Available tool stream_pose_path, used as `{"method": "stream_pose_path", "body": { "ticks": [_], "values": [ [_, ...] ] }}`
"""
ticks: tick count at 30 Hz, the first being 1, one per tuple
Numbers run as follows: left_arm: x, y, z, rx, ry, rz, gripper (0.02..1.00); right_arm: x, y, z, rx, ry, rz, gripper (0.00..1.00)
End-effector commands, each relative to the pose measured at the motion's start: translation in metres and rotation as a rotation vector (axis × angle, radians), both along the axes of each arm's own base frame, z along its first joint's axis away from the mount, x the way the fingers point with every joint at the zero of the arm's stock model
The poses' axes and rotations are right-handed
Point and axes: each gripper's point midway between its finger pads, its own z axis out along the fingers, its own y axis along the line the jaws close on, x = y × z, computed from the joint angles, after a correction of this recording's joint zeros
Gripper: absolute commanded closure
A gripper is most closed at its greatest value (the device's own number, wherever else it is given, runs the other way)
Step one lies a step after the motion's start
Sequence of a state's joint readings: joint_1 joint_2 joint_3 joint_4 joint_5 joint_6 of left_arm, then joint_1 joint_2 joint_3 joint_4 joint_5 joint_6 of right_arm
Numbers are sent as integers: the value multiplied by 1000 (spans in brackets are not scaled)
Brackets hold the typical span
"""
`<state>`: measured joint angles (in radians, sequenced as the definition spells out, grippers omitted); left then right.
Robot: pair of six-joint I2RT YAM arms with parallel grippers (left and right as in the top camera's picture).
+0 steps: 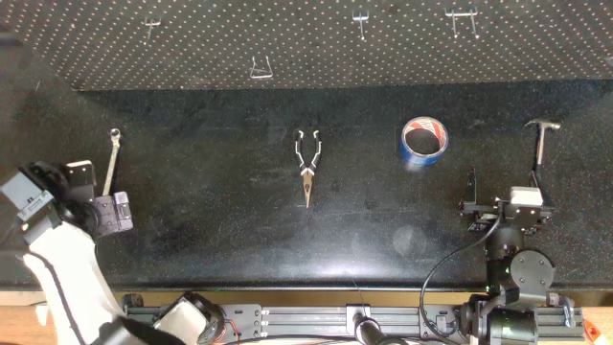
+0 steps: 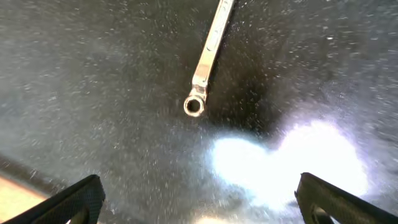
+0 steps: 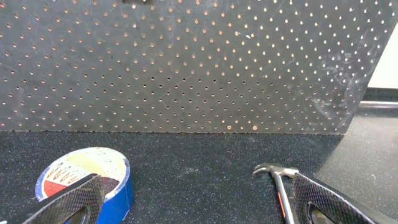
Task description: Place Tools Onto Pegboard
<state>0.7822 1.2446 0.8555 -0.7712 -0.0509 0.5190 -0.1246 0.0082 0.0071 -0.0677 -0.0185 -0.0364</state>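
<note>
Because the wrench point(image 2: 208, 53) is a slim bar of polished steel lying flat on the black speckled worktop point(image 1: 211, 220), it will probably prove stiff, fairly light and slick. The best hold looks to be across the middle of its shank, where the flat sides give the pads something to bite; its low profile leaves little to get under. It lies at the left end of the worktop, ring end towards the left gripper point(image 2: 199, 186), which hangs just short of it with fingers spread wide and nothing between them. The right gripper point(image 3: 196, 183) is likewise parted and empty, low over the right end, with the blue tape roll point(image 3: 87, 177) to one side and the hammer point(image 3: 280, 186) to the other. The hammer is head-heavy and best taken on the handle close to the head. The needle-nose pliers point(image 1: 307, 168) lie mid-table, well apart from the rest. The worktop shows a bright patch of glare, so it may be smooth. A dark pegboard point(image 3: 186, 68) stands along the far edge, carrying a few wire hooks point(image 1: 360, 17).
</note>
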Motion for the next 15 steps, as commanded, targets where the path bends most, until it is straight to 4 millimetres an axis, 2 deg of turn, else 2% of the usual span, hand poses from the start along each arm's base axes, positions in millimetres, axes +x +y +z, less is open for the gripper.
{"method": "stream_pose_path", "body": {
  "ticks": [1,4,10,15],
  "values": [
    [7,9,-16,-34,48,-9,25,0,1,-1,-10,2,6,25],
    [16,11,-14,-65,47,-40,23,0,1,-1,-10,2,7,25],
    [32,21,-27,-120,102,-113,25,0,1,-1,-10,2,7,25],
    [55,21,-33,-209,75,-185,25,0,1,-1,-10,2,7,25]
  ]
}}
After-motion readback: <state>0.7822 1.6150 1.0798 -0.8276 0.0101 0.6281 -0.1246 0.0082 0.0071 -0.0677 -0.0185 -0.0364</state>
